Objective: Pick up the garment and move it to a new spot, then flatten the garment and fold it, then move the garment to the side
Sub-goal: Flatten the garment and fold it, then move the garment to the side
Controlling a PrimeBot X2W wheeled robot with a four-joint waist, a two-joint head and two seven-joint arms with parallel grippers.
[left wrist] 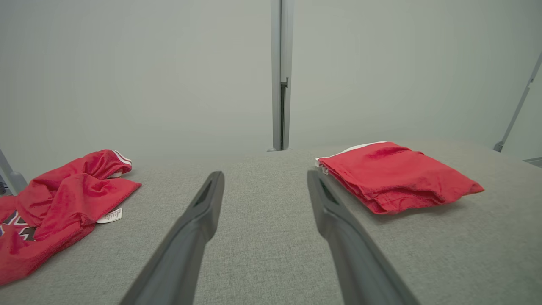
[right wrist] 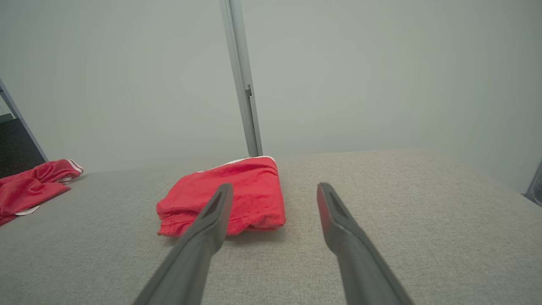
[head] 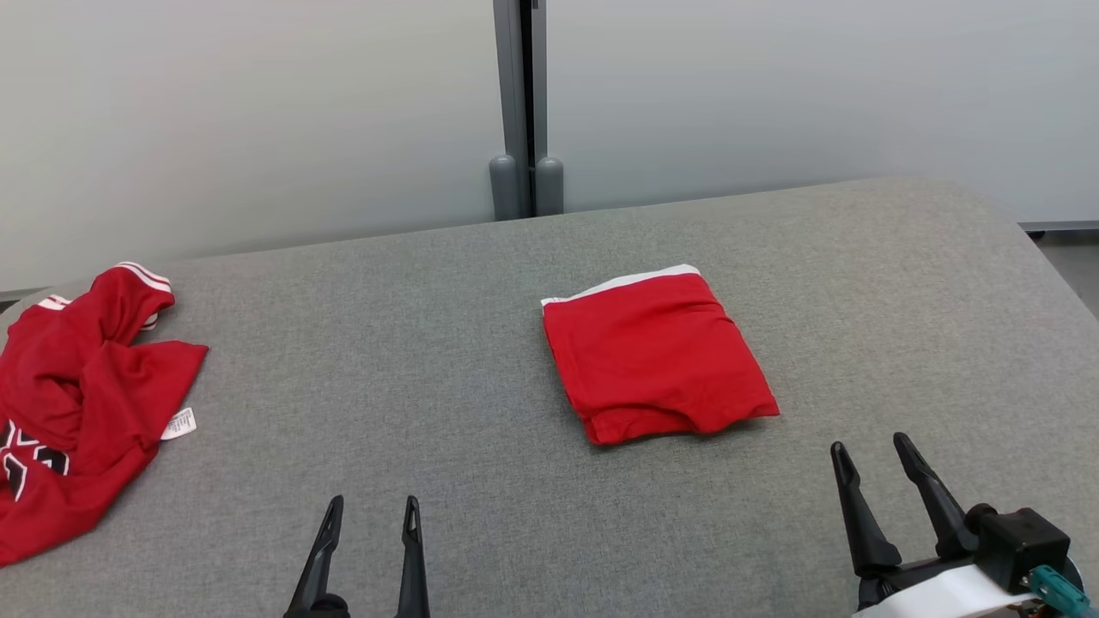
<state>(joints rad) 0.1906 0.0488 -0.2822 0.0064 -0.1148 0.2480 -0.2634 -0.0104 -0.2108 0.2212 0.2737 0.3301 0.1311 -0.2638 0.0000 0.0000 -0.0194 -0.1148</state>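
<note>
Holds the left end effector (head: 373, 499) low at lower left, two dark fingers (head: 316, 558) spread apart, pointing ahead, gripping nothing. Holds the right end effector (head: 869, 442) at lower right, fingers equally spread, empty, leaning slightly left above a pale forearm (head: 944, 596).

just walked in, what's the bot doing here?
Nothing is being handled. The left gripper and right gripper are both open and empty at the near side of the grey table. A folded red garment lies mid-table, ahead of the right gripper. A crumpled red garment lies at the table's left end.
</note>
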